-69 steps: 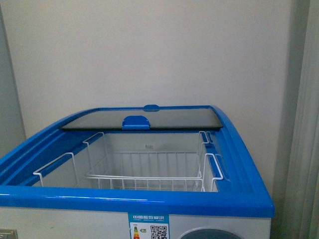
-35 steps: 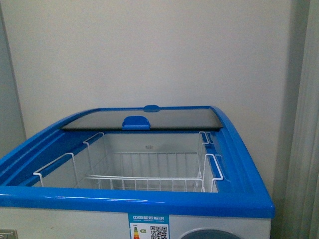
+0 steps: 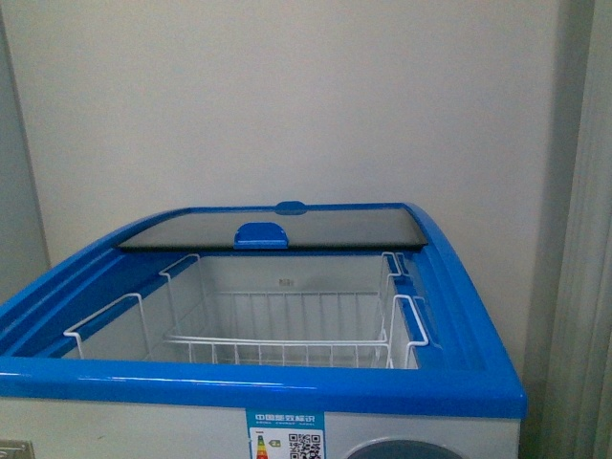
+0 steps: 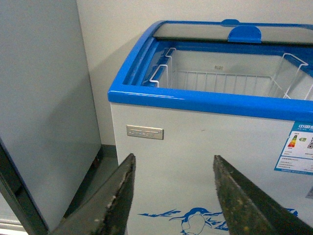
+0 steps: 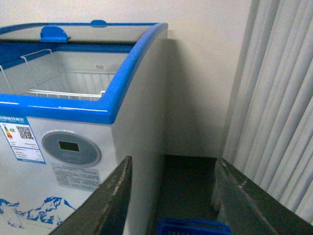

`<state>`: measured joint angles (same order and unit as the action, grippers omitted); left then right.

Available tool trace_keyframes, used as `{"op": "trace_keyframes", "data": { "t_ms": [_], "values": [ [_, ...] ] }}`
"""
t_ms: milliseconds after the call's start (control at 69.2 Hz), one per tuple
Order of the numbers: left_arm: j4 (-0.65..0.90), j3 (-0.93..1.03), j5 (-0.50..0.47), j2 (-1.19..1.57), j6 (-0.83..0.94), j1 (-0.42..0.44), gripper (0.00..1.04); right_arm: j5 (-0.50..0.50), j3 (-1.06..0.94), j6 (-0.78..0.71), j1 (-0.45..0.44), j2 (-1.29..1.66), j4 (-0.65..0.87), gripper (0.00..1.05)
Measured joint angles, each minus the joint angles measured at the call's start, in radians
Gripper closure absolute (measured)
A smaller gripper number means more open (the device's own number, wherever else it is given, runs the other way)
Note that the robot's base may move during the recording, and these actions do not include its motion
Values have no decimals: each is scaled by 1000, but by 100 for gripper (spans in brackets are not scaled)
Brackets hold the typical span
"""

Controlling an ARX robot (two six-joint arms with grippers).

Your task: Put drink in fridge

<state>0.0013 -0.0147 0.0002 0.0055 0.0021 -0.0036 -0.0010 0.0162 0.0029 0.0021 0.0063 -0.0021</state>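
Plain white wall backs the fridge (image 3: 287, 382), whose glass lid (image 3: 277, 229) sits slid to the far end, leaving the wire basket (image 3: 277, 330) reachable. Left gripper (image 4: 171, 196) and right gripper (image 5: 171, 196) hang spread and empty (no drink visible anywhere).

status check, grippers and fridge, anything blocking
Left gripper open, empty. Right gripper open, empty. Fridge lid slid back, wire basket empty. No drink in view; nothing blocking.

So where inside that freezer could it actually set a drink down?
The wire basket looks bare from its left handle to its right handle, and the fridge is open above it. The far strip is covered by the slid-back glass lid. Both grippers look empty.
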Motion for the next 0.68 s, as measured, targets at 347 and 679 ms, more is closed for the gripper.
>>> {"op": "trace_keyframes", "data": {
  "t_ms": [347, 679],
  "values": [
    [0, 0, 0, 0, 0, 0, 8, 0, 0, 0, 0, 0, 0, 8],
    [0, 0, 0, 0, 0, 0, 8, 0, 0, 0, 0, 0, 0, 8]
  ]
}}
